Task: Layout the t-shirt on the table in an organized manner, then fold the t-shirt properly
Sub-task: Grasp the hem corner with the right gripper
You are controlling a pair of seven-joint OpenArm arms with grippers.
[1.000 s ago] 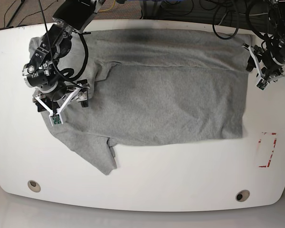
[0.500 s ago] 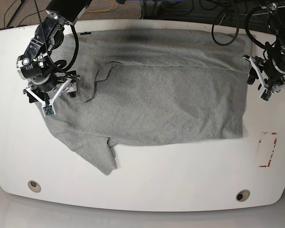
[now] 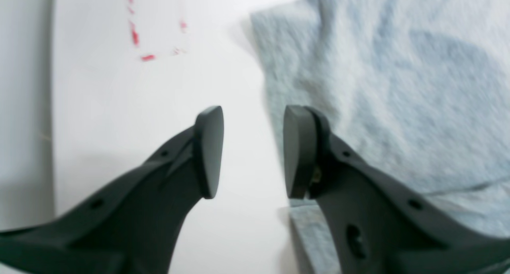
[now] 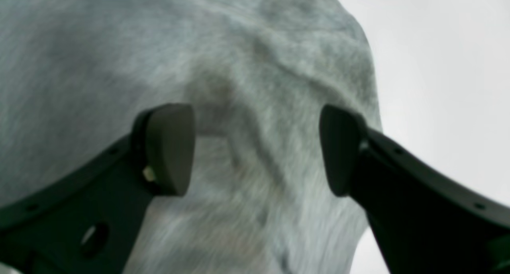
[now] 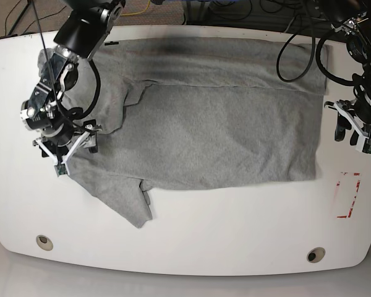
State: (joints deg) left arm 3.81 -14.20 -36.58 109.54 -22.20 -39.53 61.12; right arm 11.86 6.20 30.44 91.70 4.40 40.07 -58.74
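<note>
The t-shirt lies spread across the far half of the tabletop, grey and blank side up, its far strip folded over toward the near side along a long crease. One sleeve juts from the shirt's near corner, on the side where the right arm works.

The right pincer hangs over that same end of the shirt, above the rumpled cloth beside the sleeve. In the right wrist view its jaws stand well apart, with a raised wrinkle of grey fabric between them; nothing is clamped. The picture is blurred, so whether the fingertips touch the cloth is hard to say.

The left pincer sits at the shirt's opposite end, just off the cloth edge and over bare white surface. Its wrist view shows the jaws apart with only tabletop in the gap; one finger stands over the very border of the shirt, the other over bare surface. The red-lined mark lies near this pincer, toward the near edge from the shirt. Two metal grommets sit along the near edge, well apart from the shirt.
</note>
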